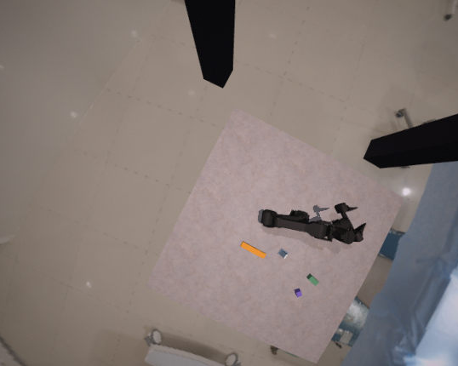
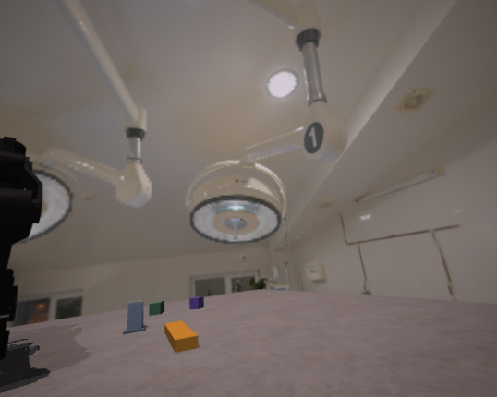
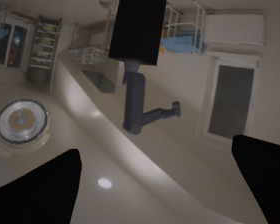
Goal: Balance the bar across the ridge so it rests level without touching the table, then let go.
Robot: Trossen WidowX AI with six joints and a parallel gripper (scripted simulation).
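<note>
Bar (image 1: 253,249) (image 2: 181,336) out of the grip, flat on the table. Gripper (image 1: 354,220) (image 3: 159,152) spread nearly all the way, nothing between the fingertips, a wide gap in wrist view. Aimed away from the tabletop: room only past the fingertips, with round ceiling lamps (image 2: 236,217) (image 3: 22,121) at one side and a door (image 3: 231,100) at the other.

Next out, arm (image 1: 294,223) (image 2: 3,208): black, stretched over the table (image 1: 224,170) (image 2: 354,342), well apart from the bar; cut off by the left edge in exterior view, gripper out of frame there.

Then ridge (image 1: 283,254) (image 2: 135,316): blue-gray, upright, narrow, on a thin foot. Near one end of the orange bar, not touching. Nothing laid across the top. Bar not balanced yet, underside down on the table.

Farther out, green block (image 1: 312,279) (image 2: 156,307) and purple block (image 1: 298,293) (image 2: 196,303), near each other but apart, both on the table, beyond the ridge from the bar.
</note>
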